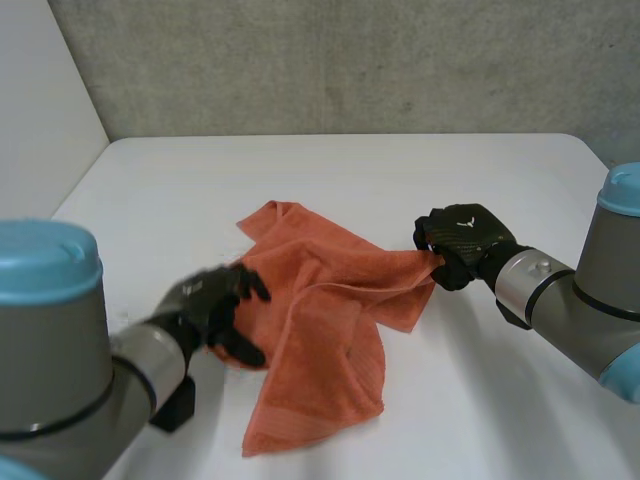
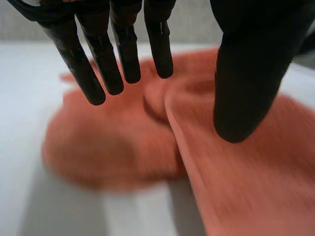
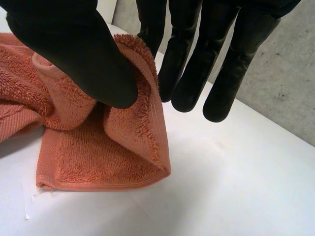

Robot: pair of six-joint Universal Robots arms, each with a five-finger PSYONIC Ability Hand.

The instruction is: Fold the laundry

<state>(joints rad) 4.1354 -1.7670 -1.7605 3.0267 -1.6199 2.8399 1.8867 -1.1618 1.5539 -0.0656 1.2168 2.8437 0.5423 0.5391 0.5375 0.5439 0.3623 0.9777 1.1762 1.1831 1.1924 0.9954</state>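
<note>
An orange towel [image 1: 330,320] lies crumpled in the middle of the white table [image 1: 350,170]. My left hand [image 1: 210,305] hovers at the towel's left edge. In the left wrist view its fingers [image 2: 103,64] are straight and spread from the thumb above the towel [image 2: 246,187], holding nothing. My right hand [image 1: 468,238] is at the towel's right corner. The right wrist view shows its thumb [image 3: 78,49] pinching a fold of the towel's edge [image 3: 98,157] against the fingers, lifting that corner a little off the table.
A grey wall [image 1: 350,60] stands behind the table's far edge. Bare tabletop lies around the towel on all sides, widest at the back and at the right.
</note>
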